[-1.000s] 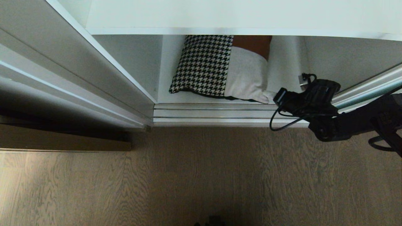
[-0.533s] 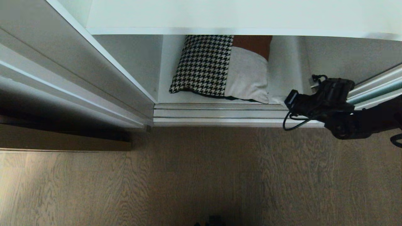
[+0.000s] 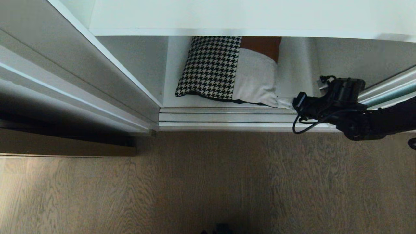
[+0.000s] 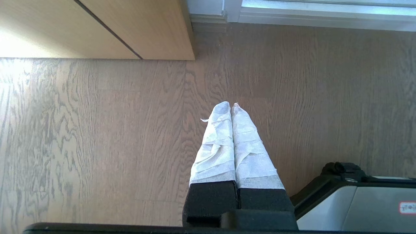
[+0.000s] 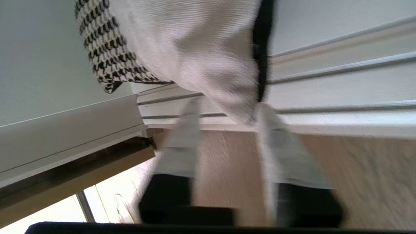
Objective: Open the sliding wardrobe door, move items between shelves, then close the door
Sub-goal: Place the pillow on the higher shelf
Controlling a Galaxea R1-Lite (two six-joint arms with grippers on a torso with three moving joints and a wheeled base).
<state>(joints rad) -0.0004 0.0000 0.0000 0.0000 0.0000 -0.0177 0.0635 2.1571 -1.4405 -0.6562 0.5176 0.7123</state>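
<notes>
The patchwork cushion point(image 3: 227, 71) lies on the lower white shelf point(image 3: 170, 87), under the upper shelf point(image 3: 227, 16). Its houndstooth, cream and brown patches face up. My right gripper point(image 5: 227, 107) stands open right at the cushion's point(image 5: 195, 45) near right corner, and that cream corner pokes in between the taped fingertips point(image 5: 266, 117). The right arm point(image 3: 328, 104) reaches in from the right, low over the door track. The sliding wardrobe door point(image 3: 388, 92) shows as an aqua strip in a silver frame behind the arm. My left gripper point(image 4: 231, 105) hangs shut over the floor.
Silver track rails point(image 3: 227, 117) run along the wardrobe's front edge. A white side panel point(image 3: 97, 74) bounds the opening on the left. A light wooden cabinet point(image 4: 130, 29) stands beside it. Wood floor point(image 3: 195, 182) lies in front, with the robot base point(image 4: 357, 201) near the left gripper.
The right gripper drew away to the right from the cushion's corner, came back a little to the left, and its fingers opened. The cushion's corner settled back. The left arm kept still.
</notes>
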